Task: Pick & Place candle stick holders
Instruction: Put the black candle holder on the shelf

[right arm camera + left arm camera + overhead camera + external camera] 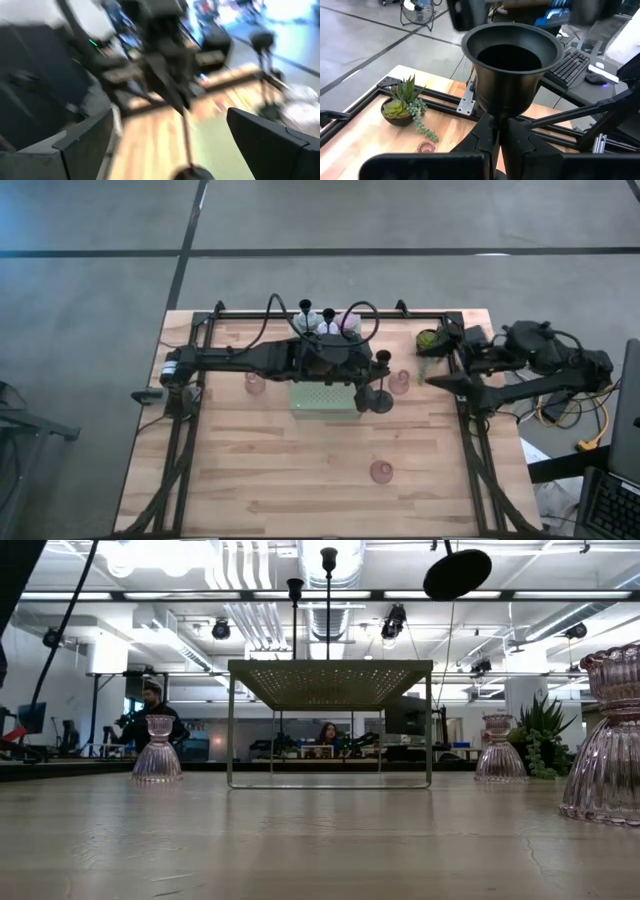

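Observation:
My left gripper [372, 372] reaches over the table's middle, shut on a black thin-stemmed candle stick holder [380, 380], whose cup [509, 55] fills the left wrist view. Its round base [457, 573] hangs high above the table, just right of the pale green perforated stand [325, 396]. Two more black holders [305, 308] and pale round ones [345, 325] stand at the far edge. Pink glass holders stand on the table [255, 383], [400, 382], [381, 471]. My right gripper [438, 365] is open at the table's right edge, with nothing between its fingers [270, 140]. My left gripper pinches the black holder's thin stem [495, 131] between its two fingers, just below the cup. The fingers come nearly level from the table's left and lie across the stem. The holder stands about upright, lifted clear of the table and the stand.
A small green potted plant [428, 340] sits at the far right corner. The perforated stand [330, 670] is raised on thin legs. The black frame rails [465, 430] run along the table's sides. Bare wood lies near the front edge. People sit in the room beyond.

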Tool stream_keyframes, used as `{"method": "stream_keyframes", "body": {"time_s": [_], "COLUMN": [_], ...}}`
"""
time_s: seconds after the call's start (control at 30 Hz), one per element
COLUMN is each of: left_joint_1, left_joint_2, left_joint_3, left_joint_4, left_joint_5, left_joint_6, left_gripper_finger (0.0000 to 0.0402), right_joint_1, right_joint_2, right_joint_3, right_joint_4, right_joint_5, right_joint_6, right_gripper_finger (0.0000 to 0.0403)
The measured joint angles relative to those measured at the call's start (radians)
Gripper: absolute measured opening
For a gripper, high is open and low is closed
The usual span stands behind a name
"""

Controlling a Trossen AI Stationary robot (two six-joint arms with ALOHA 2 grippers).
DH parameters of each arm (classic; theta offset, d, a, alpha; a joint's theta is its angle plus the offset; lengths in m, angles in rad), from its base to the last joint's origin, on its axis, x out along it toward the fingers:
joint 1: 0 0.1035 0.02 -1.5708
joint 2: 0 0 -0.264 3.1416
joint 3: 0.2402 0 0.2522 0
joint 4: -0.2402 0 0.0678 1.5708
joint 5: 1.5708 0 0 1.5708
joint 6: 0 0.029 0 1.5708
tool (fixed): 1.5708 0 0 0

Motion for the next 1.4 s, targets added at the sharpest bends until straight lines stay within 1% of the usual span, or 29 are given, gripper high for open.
{"method": "stream_keyframes", "body": {"time_s": [0.13,0.23,0.33,0.5,0.57,0.63,0.7,0.77,0.87,1.03,1.07,1.13,1.27,1.4], "left_joint_1": [0.0,0.0,0.002,0.004,0.005,0.007,0.008,0.009,0.013,0.026,0.029,0.035,0.045,0.048], "left_joint_2": [0.0,-0.001,-0.002,-0.002,-0.002,-0.002,-0.002,-0.002,-0.002,-0.002,-0.002,-0.002,-0.005,-0.011], "left_joint_3": [0.018,0.039,0.058,0.073,0.073,0.072,0.071,0.07,0.067,0.067,0.067,0.067,0.066,0.066], "left_joint_4": [-0.001,0.002,0.001,-0.002,-0.001,-0.004,-0.006,-0.018,-0.027,-0.031,-0.035,-0.045,-0.061,-0.06], "left_joint_5": [0.006,0.022,0.031,0.045,0.047,0.062,0.069,0.069,0.068,0.061,0.063,0.068,0.072,0.07], "left_joint_6": [0.004,0.015,0.022,0.077,0.088,0.091,0.1,0.118,0.134,0.163,0.165,0.162,0.157,0.174], "left_gripper_finger": [0.0017,0.0017,0.0017,0.0017,0.0017,0.0017,0.0017,0.0017,0.0017,0.0017,0.0017,0.0017,0.0021,0.0063], "right_joint_1": [0.0,0.0,-0.001,0.0,0.0,0.0,0.001,0.003,0.005,0.006,0.006,0.006,0.005,0.004], "right_joint_2": [0.063,0.112,0.163,0.251,0.287,0.319,0.346,0.365,0.394,0.429,0.435,0.451,0.477,0.484], "right_joint_3": [0.023,0.022,0.013,0.015,0.032,0.052,0.078,0.109,0.162,0.233,0.239,0.256,0.287,0.308], "right_joint_4": [-0.117,-0.12,-0.07,0.034,0.033,0.03,0.025,0.019,-0.041,-0.152,-0.162,-0.181,-0.203,-0.231], "right_joint_5": [0.093,0.173,0.19,0.195,0.196,0.195,0.194,0.191,0.188,0.182,0.182,0.183,0.194,0.199], "right_joint_6": [-0.022,-0.044,-0.044,-0.04,-0.026,-0.017,-0.015,-0.015,-0.016,-0.033,-0.044,-0.051,-0.064,-0.063], "right_gripper_finger": [0.0384,0.0384,0.0384,0.0384,0.0381,0.0368,0.034,0.0297,0.0209,0.0038,0.0027,0.0018,0.0013,0.0011]}}
